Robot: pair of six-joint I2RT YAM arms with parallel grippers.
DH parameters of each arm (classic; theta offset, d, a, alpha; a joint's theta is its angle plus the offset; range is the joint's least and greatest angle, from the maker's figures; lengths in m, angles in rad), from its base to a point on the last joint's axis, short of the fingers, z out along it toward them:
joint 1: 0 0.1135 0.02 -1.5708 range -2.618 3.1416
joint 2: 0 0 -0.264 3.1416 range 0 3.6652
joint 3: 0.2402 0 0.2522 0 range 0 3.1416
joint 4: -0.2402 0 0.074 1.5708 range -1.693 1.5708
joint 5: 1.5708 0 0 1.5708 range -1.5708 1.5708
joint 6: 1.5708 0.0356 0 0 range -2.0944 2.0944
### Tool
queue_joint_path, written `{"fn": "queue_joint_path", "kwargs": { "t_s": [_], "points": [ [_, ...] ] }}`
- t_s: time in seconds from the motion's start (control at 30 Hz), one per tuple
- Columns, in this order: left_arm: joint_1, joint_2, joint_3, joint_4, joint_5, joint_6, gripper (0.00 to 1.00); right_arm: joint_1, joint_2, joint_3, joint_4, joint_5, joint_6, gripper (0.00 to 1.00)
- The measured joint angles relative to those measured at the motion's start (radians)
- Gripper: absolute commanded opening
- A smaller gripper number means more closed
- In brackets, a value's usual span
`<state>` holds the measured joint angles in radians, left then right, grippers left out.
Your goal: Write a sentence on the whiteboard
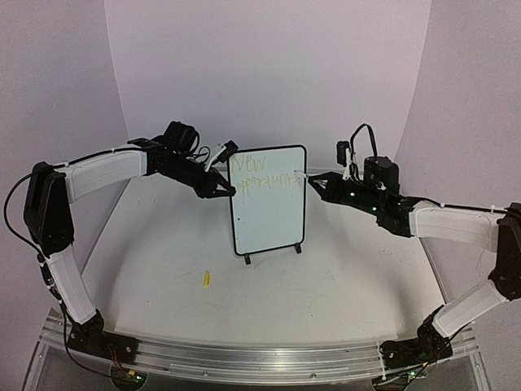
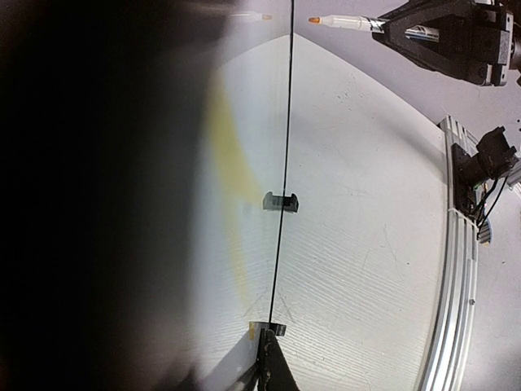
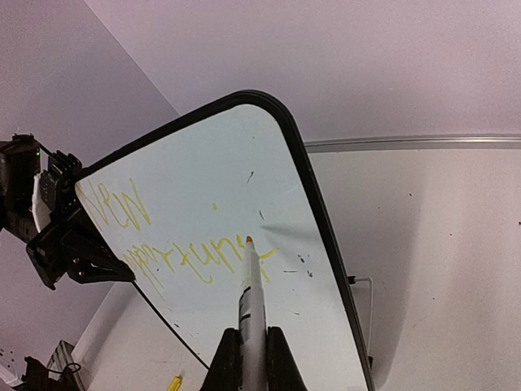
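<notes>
The whiteboard [image 1: 269,213] stands upright on its two black feet in the middle of the table. The sentence [image 1: 262,174] is in yellow, "NEW" above a second line, across the board's top. My left gripper [image 1: 230,191] is shut on the board's left edge; in the left wrist view the board is a thin black line [image 2: 282,163] running up from the gripper [image 2: 267,336]. My right gripper [image 3: 252,336] is shut on a white marker [image 3: 251,289]. Its orange tip points at the end of the second line [image 3: 195,259]. From the left wrist the marker [image 2: 346,22] sits a small gap off the board.
A yellow marker cap [image 1: 207,278] lies on the table in front of the board, left of its feet, and shows again at the bottom of the right wrist view [image 3: 174,383]. An aluminium rail [image 1: 260,358] runs along the near edge. Pale backdrop walls close the back and sides.
</notes>
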<state>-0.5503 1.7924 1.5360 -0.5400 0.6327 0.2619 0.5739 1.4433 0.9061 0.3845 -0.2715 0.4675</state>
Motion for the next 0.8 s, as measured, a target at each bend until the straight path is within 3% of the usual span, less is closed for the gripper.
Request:
{"fn": "queue_joint_path", "kwargs": {
  "t_s": [0.33, 0.8],
  "points": [
    [0.0, 0.0, 0.0, 0.0, 0.0, 0.0, 0.0, 0.0, 0.05, 0.055, 0.004, -0.011, -0.004, 0.0],
    [0.0, 0.0, 0.0, -0.001, 0.0, -0.013, 0.0, 0.0, 0.058, 0.012, -0.003, 0.021, 0.002, 0.0]
  ]
}}
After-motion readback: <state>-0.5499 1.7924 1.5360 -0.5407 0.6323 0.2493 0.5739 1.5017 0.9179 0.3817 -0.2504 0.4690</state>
